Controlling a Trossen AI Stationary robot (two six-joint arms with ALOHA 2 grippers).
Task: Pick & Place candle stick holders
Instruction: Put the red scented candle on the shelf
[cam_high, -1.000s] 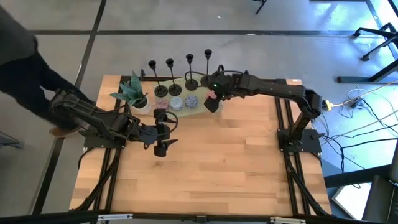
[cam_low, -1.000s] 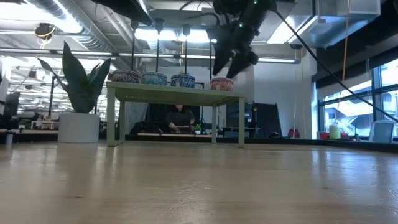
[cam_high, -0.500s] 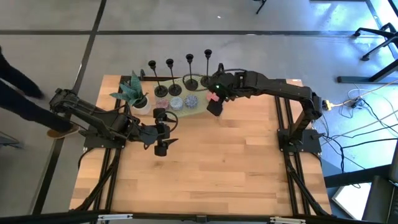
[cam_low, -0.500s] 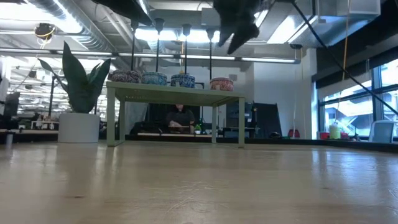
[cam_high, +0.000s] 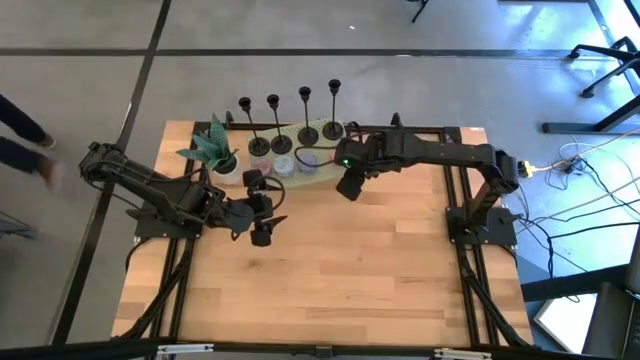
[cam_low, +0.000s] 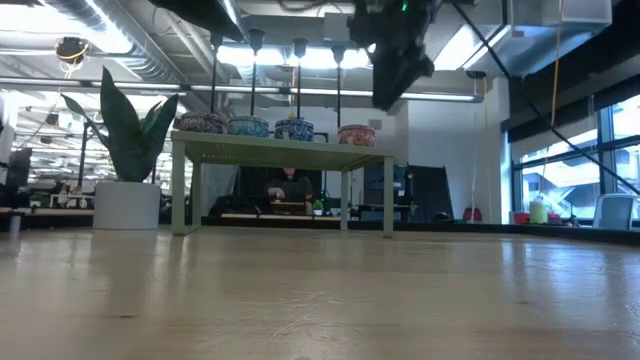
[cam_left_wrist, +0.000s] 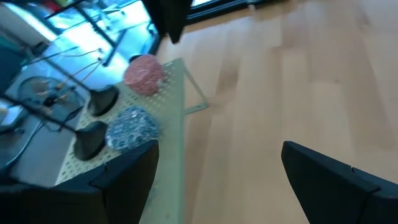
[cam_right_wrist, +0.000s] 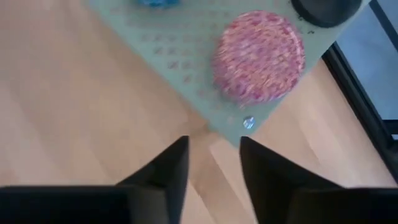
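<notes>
High view: four black candle stick holders (cam_high: 290, 112) are seen standing in a row on a small pale green shelf (cam_high: 318, 172) near the far edge of the wooden surface (cam_high: 350, 260), with both arms held above it.

The right tool (cam_high: 348, 185) is held just beside the shelf's right end, its fingers (cam_right_wrist: 168, 171) parted only narrowly and gripping nothing, above a pink patterned bowl (cam_right_wrist: 259, 55). The left tool (cam_high: 262, 232) is held over the left middle of the surface, near the shelf's front, its fingers (cam_left_wrist: 323, 174) spread wide and empty. A row of small patterned bowls (cam_low: 272, 127) is set along the shelf's front, the holders behind them. A potted plant (cam_high: 213, 150) is seen at the shelf's left end.
</notes>
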